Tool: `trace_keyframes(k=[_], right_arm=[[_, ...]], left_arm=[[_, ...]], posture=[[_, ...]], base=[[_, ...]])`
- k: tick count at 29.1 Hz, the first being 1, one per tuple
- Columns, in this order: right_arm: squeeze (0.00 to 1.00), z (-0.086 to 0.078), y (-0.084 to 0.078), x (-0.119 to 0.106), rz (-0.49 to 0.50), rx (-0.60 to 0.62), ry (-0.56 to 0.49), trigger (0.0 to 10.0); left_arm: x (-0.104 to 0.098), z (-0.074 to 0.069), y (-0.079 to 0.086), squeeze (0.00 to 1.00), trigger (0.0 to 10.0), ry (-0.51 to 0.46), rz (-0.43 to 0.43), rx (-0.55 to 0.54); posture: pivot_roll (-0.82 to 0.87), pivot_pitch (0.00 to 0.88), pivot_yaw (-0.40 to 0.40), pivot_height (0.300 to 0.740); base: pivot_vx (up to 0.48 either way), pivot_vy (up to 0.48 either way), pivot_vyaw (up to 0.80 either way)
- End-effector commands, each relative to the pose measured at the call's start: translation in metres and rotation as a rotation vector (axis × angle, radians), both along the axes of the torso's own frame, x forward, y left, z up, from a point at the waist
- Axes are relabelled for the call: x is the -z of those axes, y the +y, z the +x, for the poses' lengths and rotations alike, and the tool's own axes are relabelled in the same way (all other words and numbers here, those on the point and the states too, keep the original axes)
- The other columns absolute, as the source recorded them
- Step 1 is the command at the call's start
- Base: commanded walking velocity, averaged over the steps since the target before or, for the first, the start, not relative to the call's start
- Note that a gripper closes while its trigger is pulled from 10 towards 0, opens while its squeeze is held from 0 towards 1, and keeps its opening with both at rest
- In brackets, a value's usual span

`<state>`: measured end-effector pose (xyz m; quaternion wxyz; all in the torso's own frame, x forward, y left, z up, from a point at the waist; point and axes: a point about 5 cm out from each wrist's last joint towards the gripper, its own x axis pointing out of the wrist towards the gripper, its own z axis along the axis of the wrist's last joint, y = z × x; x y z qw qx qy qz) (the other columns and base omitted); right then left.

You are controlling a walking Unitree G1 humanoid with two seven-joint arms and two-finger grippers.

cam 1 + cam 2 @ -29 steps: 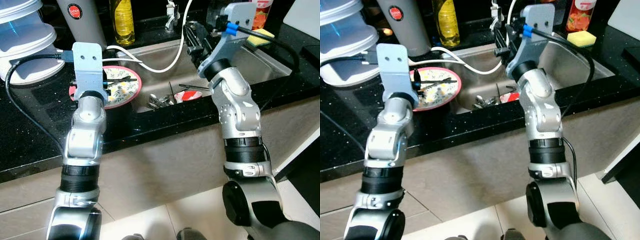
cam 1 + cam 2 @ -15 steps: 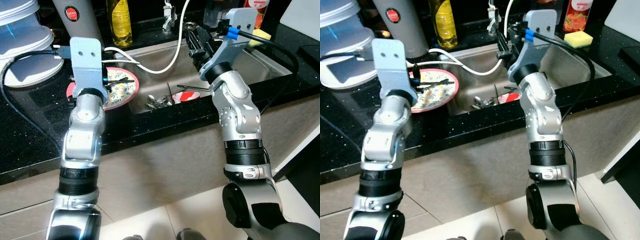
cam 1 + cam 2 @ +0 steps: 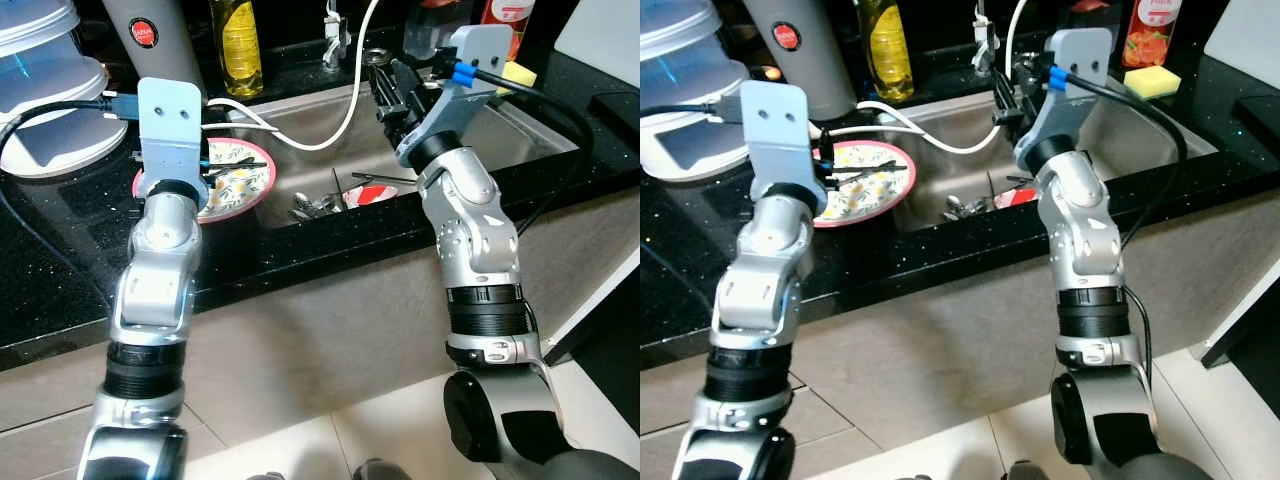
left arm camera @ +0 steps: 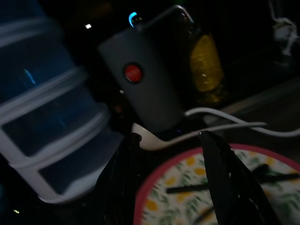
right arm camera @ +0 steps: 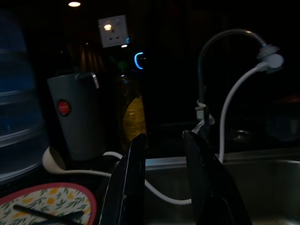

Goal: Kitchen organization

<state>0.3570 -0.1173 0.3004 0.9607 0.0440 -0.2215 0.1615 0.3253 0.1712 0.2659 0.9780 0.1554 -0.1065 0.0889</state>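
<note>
A floral plate [image 3: 243, 180] with a pink rim lies on the black counter just left of the sink [image 3: 505, 135]. Black cutlery rests across the plate. My left gripper [image 4: 173, 183] hovers over the plate's left edge, open, nothing between its fingers. Several pieces of cutlery [image 3: 315, 205] and a red-and-white bowl [image 3: 372, 192] lie in the sink bottom. My right gripper [image 5: 164, 183] is held above the sink's back left part, pointing toward the faucet, open and holding nothing.
A grey jug [image 3: 160, 40], a yellow bottle [image 3: 238, 45] and stacked white containers [image 3: 45, 90] stand behind the plate. A white hose [image 3: 345, 105] hangs into the sink. A yellow sponge [image 3: 1152, 80] and a red bottle [image 3: 1145, 25] sit at the back right.
The whole view has shifted a little. Both grippers keep about the same places over the plate and the sink, and both stay open.
</note>
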Motion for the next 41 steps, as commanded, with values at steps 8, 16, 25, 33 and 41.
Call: trace_keyframes(k=[8, 16, 25, 33, 41], right_arm=[[0.0, -0.004, 0.001, -0.007, -0.054, -0.018, -0.023, 10.0], [0.0, -0.005, 0.004, -0.009, -0.053, -0.027, -0.031, 10.0], [0.0, -0.003, 0.005, -0.011, -0.065, -0.035, -0.027, 10.0], [0.0, -0.005, 0.003, -0.009, -0.072, -0.032, -0.018, 10.0], [0.0, -0.005, 0.005, -0.005, -0.068, -0.035, -0.003, 10.0]], left_arm=[[0.005, 0.02, 0.067, 0.0, 10.0, 0.283, 0.309, 0.056], [0.013, 0.047, 0.088, 0.44, 10.0, 0.498, 0.583, 0.136], [0.028, 0.057, 0.084, 1.0, 10.0, 0.616, 0.464, 0.286], [0.016, 0.058, 0.098, 0.0, 10.0, 0.587, 0.164, 0.323], [0.012, 0.035, 0.11, 0.0, 10.0, 0.587, -0.198, 0.379]], posture=[[-0.02, 0.0, 0.146, 0.74], [-0.03, 0.0, 0.136, 0.74], [-0.03, 0.0, 0.119, 0.74], [-0.03, 0.02, 0.122, 0.74], [-0.01, 0.03, 0.122, 0.74]], base=[[0.0, 0.0, 0.0], [0.0, 0.0, 0.0], [0.0, 0.0, 0.0], [0.0, 0.0, 0.0], [0.0, 0.0, 0.0]])
